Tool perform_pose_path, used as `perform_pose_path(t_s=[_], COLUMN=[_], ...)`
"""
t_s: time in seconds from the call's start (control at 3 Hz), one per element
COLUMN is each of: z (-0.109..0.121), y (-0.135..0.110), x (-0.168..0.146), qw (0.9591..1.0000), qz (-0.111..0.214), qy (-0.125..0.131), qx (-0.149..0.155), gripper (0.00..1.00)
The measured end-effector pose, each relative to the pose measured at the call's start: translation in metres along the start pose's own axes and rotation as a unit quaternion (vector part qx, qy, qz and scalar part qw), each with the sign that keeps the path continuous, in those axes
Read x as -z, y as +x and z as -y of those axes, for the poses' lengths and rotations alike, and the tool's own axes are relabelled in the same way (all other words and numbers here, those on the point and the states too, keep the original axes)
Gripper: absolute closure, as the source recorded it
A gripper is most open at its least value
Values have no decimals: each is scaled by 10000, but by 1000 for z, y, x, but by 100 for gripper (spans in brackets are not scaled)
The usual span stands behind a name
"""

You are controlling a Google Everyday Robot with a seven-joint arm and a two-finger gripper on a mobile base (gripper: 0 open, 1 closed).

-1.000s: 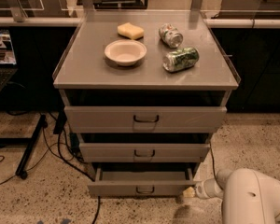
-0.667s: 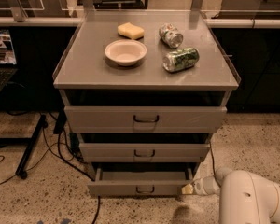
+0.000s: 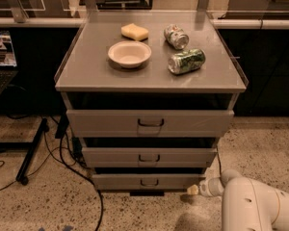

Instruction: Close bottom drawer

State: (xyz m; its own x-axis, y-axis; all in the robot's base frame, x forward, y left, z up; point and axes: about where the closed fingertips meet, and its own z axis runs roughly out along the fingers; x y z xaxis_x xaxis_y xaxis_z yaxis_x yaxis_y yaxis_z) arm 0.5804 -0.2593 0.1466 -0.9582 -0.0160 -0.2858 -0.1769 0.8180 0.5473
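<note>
Since a second ago, the small grey metal bottom drawer [image 3: 147, 181] has been pushed further into the cabinet. Its front was sticking out well past the other two drawers before. Now it is seen almost in line with them, with only a thin dark gap left above it. The tan-tipped claw [image 3: 192, 190] has been moved forward along with it.

The bottom drawer is found lowest in the cabinet, just above the speckled stone floor [image 3: 48, 206]. Its front is the narrowest of the three, and a small dark wire handle [image 3: 149, 182] is set in its middle. The claw is placed low down at the right end of that drawer front, right beside its lower corner. Whether the claw is clenched or let go cannot be told. It is carried on a round white robot arm [image 3: 253, 206] that is seen in the bottom right corner.

Above the bottom drawer, the mid-sized grey middle drawer [image 3: 148, 157] and the wide grey top drawer [image 3: 149, 123] are each left a little way out.

On the flat grey counter [image 3: 86, 69], a round white bowl [image 3: 129, 54] is set near the middle. A yellow sponge [image 3: 135, 32] is laid just behind it. A silver can [image 3: 176, 36] and a green can [image 3: 186, 61] are laid on their sides to the right, close together.

Black cables [image 3: 62, 148] are trailed over the floor on the left of the cabinet.
</note>
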Motion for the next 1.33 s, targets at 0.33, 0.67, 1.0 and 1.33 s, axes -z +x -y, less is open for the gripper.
perform_pose_path(t_s=[0.33,0.67,1.0,1.33], z=[6,19,32,41], y=[-14,-24,-7,4], x=[-2,-13,-10,-5], qw=[10000,9986,9939,9898], qz=[13,-322,-682,-763], qy=[10,29,61,51], qx=[-80,-415,-859,-1202], gripper=[100,100,100,100])
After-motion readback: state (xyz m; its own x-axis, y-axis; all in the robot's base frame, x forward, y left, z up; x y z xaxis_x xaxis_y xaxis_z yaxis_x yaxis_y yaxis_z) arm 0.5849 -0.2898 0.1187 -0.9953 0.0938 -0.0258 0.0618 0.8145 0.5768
